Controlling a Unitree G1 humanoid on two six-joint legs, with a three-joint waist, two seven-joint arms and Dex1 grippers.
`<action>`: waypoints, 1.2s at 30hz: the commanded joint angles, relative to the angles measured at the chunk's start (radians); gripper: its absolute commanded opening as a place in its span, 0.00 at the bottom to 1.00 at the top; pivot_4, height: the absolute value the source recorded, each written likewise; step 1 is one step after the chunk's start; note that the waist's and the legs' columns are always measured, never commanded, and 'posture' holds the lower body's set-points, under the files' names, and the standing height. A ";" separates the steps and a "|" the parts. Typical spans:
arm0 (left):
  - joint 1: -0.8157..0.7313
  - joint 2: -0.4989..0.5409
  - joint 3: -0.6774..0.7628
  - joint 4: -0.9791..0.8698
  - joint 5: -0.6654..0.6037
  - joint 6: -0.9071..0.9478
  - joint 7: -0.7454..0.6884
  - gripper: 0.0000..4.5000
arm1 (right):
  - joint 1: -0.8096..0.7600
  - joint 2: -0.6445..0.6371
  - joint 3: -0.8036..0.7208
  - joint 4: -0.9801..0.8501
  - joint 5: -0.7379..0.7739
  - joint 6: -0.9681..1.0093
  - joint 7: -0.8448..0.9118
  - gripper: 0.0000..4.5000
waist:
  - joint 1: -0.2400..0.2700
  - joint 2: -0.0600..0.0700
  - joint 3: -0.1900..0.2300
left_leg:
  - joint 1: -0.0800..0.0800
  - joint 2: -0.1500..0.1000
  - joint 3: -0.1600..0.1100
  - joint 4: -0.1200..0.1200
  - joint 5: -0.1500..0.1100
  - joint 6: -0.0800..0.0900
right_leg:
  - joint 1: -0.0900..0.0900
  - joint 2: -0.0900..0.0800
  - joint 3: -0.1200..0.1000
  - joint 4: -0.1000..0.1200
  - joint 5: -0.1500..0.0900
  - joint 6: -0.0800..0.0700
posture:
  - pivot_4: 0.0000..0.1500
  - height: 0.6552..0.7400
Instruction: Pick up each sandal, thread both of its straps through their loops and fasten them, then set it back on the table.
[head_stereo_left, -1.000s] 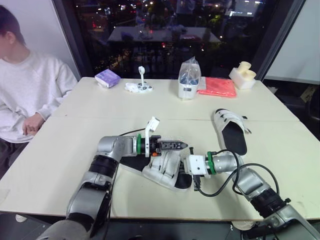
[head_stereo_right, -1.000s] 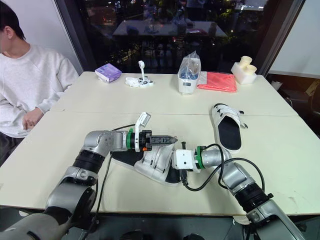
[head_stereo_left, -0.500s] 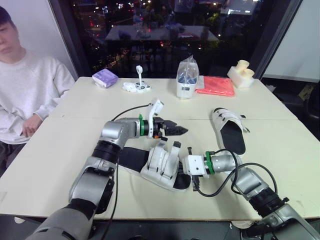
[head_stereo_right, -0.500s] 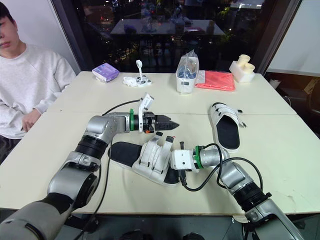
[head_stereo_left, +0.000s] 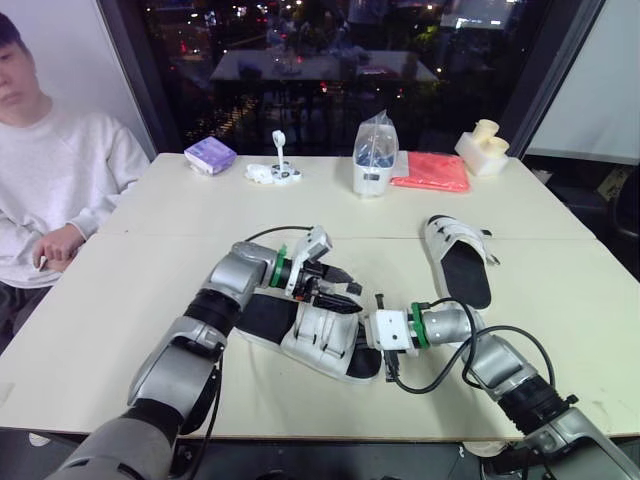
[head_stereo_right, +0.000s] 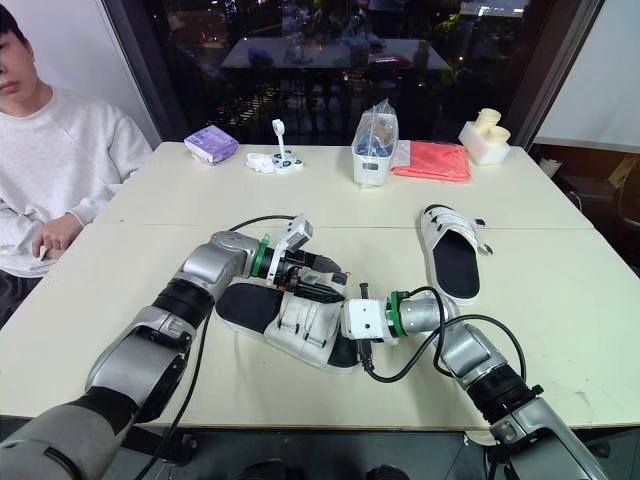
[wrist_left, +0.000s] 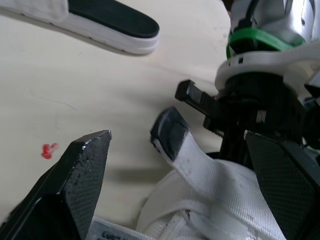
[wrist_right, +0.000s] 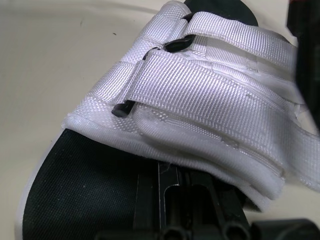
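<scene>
- Person (head_stereo_left: 55, 175) in a pale sweatshirt seated at the left edge of the worktop (head_stereo_left: 120, 300).
- Far side of the worktop, left to right: purple packet (head_stereo_left: 214, 155), small white item (head_stereo_left: 275, 173), clear bag (head_stereo_left: 377, 155) of blue and white things, red cloth (head_stereo_left: 435, 172), cream block (head_stereo_left: 483, 148).
- Left hand (head_stereo_left: 336, 286) is released. Its two black fingers (wrist_left: 85, 165) stand wide apart just over the near sandal (head_stereo_left: 322, 335), one either side of a loose strap end (wrist_left: 169, 134) with a black tip that sticks up between them. We see no contact with the strap.
- Near sandal lies on the worktop in front of us, black sole up and white straps across it, between the two hands.
- Right hand (head_stereo_left: 370, 345) is at the sandal's right end, clenched on it there under the white upper.
- Second sandal (head_stereo_left: 462, 265) lies flat on the worktop to the right, well apart from both hands. Its straps lie across its far end.
</scene>
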 joint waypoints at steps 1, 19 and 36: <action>-0.039 -0.008 0.028 0.010 0.003 -0.023 0.000 0.60 | 0.032 -0.016 0.027 0.071 -0.077 0.041 -0.005 0.00 | 0.000 0.000 0.000 | 0.000 0.000 0.000 0.000 0.000 0.000 | 0.000 0.000 0.000 0.000 0.000 0.000 | 1.00 1.00; -0.099 -0.003 0.183 0.026 -0.139 0.162 -0.081 0.02 | 0.032 -0.014 0.031 0.076 -0.083 0.042 -0.017 0.00 | 0.000 -0.001 0.001 | 0.000 0.000 0.001 0.002 0.000 0.002 | -0.003 -0.002 0.000 0.007 0.000 0.000 | 1.00 1.00; -0.063 -0.028 0.194 0.157 -0.060 -0.008 0.033 0.02 | 0.036 -0.020 0.021 0.067 -0.076 0.047 -0.009 0.00 | 0.003 -0.002 0.001 | -0.001 0.000 0.001 0.002 0.000 0.001 | -0.003 -0.001 0.000 0.008 0.000 0.000 | 1.00 1.00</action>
